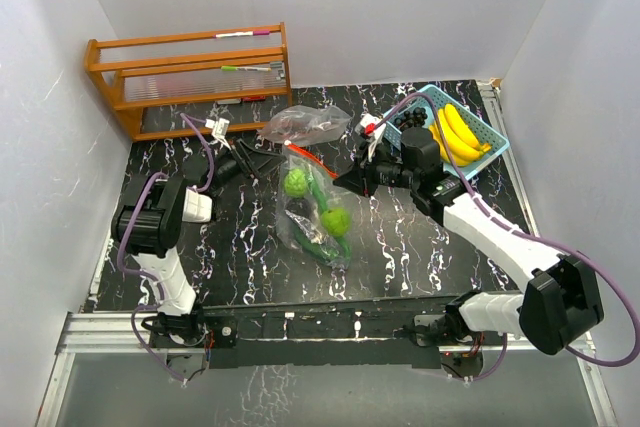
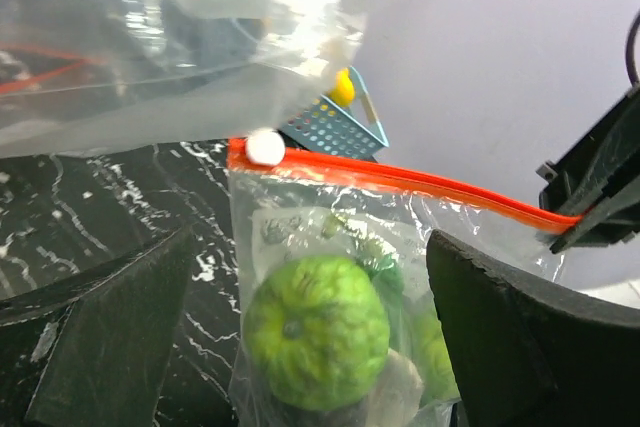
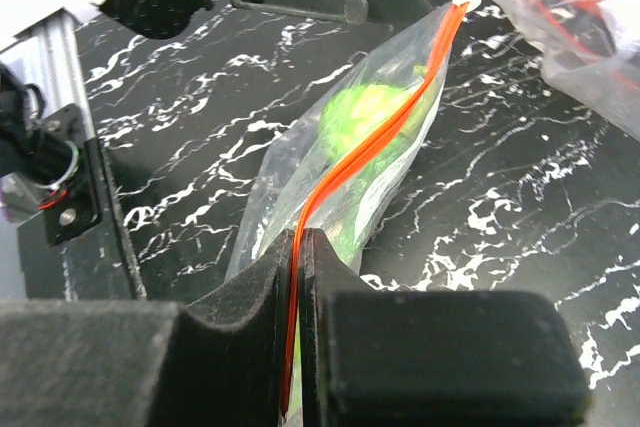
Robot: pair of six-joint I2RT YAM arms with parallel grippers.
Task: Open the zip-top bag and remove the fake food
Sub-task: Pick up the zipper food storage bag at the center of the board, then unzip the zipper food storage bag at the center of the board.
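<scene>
The zip-top bag (image 1: 316,215) hangs from my right gripper over mid-table with round green fake food (image 1: 336,220) inside, seen close up as a green fruit (image 2: 317,332). Its orange zip strip (image 2: 420,183) runs from a white slider (image 2: 265,147) to my right gripper (image 3: 298,277), which is shut on the strip's end (image 3: 330,172). In the top view that right gripper (image 1: 350,179) sits at the bag's upper right corner. My left gripper (image 1: 270,157) is open at the bag's upper left; the bag shows between its wide-apart fingers (image 2: 110,337), untouched. Yellow bananas (image 1: 455,132) and a dark grape cluster (image 1: 409,119) lie in the basket.
A light-blue perforated basket (image 1: 488,137) stands at the back right. A second, crumpled clear bag (image 1: 305,124) lies just behind the first one, and hangs over the left wrist view (image 2: 170,37). A wooden rack (image 1: 190,77) stands at the back left.
</scene>
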